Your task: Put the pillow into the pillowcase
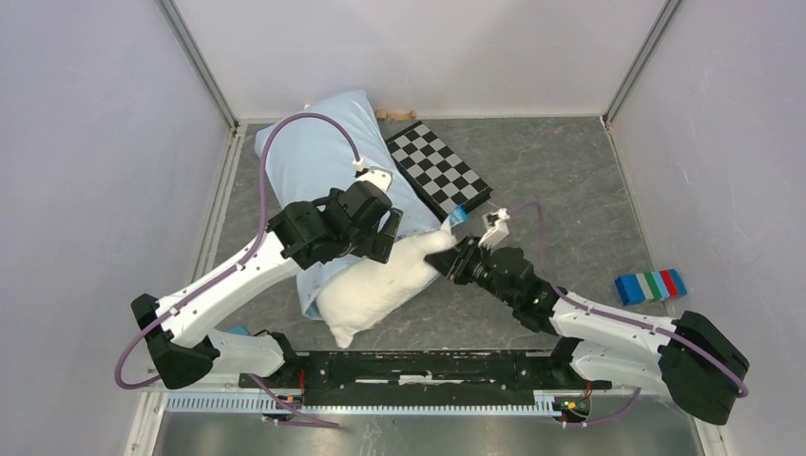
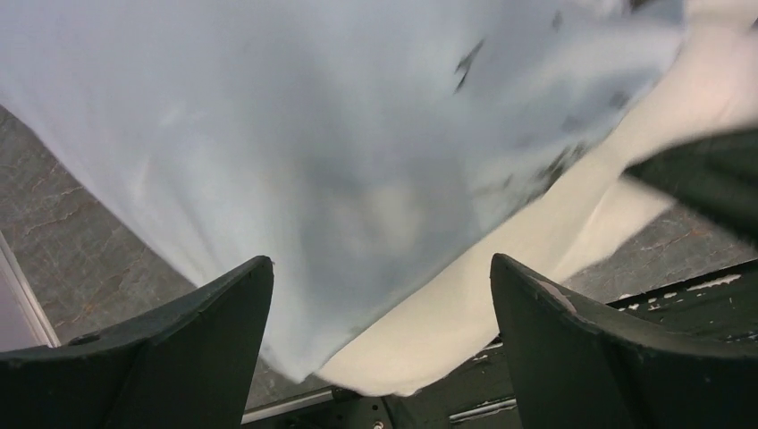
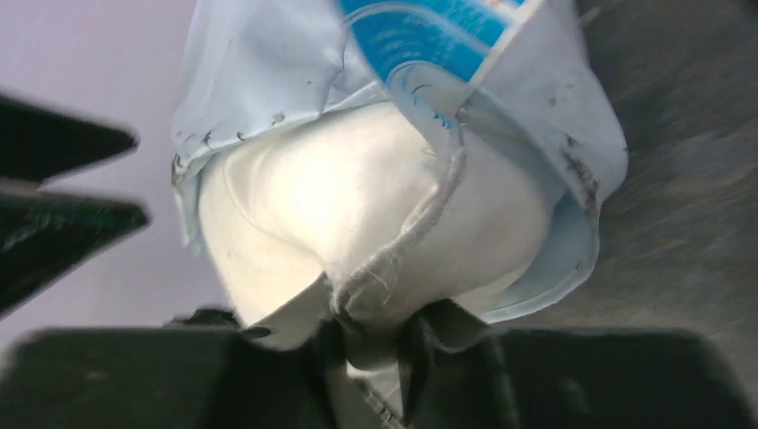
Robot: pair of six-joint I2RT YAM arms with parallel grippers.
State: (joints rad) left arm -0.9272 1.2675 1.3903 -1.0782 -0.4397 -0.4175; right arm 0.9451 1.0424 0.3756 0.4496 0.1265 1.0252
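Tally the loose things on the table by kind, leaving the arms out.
pillow: 1
pillowcase: 1
checkerboard panel: 1
cluster of coloured blocks: 1 (the blocks are too small to count one by one)
small tan object at the far edge: 1
Total: 5

You can read no text here. A blue label (image 3: 429, 36) at the edge of the pillowcase (image 3: 259, 63) carries pale print, too blurred to make out.
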